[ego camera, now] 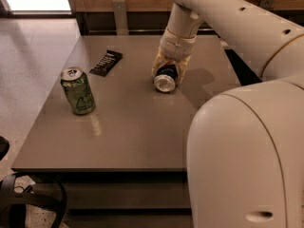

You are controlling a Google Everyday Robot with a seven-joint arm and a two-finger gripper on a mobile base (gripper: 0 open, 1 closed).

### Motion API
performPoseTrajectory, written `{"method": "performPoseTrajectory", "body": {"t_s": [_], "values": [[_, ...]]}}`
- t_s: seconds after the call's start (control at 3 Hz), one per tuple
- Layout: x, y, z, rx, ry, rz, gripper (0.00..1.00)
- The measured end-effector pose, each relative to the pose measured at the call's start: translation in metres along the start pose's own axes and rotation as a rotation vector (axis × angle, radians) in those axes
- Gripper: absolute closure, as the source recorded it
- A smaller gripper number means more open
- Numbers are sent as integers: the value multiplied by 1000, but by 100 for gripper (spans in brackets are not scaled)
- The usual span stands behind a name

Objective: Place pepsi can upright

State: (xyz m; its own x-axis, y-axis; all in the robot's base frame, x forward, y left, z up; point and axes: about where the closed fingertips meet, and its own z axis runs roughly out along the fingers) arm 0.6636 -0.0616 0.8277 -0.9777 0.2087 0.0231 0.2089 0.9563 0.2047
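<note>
Clutter is sparse on the table (118, 137). At the left a green can (77, 90) is seen standing upright, and a dark flat packet (106, 62) is laid beyond it to the right, well apart from the work. Right of the middle the pepsi can (165, 82) is found lying on its side on the tabletop, its silver end turned toward the camera. The gripper (167, 75) is set over it from behind, and its fingers are pressed against the can's two flanks, so that it appears to be clamped. The can has not yet been stood up. A slip could be caused by the smooth round wall if the hold is light, and the can could then be rolled toward the table's edge. If it is tilted without being lifted, its lower rim could be caught on the surface and the can twisted out of the hold.
</note>
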Motion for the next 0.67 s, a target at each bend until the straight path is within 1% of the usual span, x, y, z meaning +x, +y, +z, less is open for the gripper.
{"method": "performPoseTrajectory", "body": {"t_s": [0.33,0.67], "values": [[-2,0,-16,9,-70,-19,100],[2,-12,-48,-3,-204,-52,100]]}}
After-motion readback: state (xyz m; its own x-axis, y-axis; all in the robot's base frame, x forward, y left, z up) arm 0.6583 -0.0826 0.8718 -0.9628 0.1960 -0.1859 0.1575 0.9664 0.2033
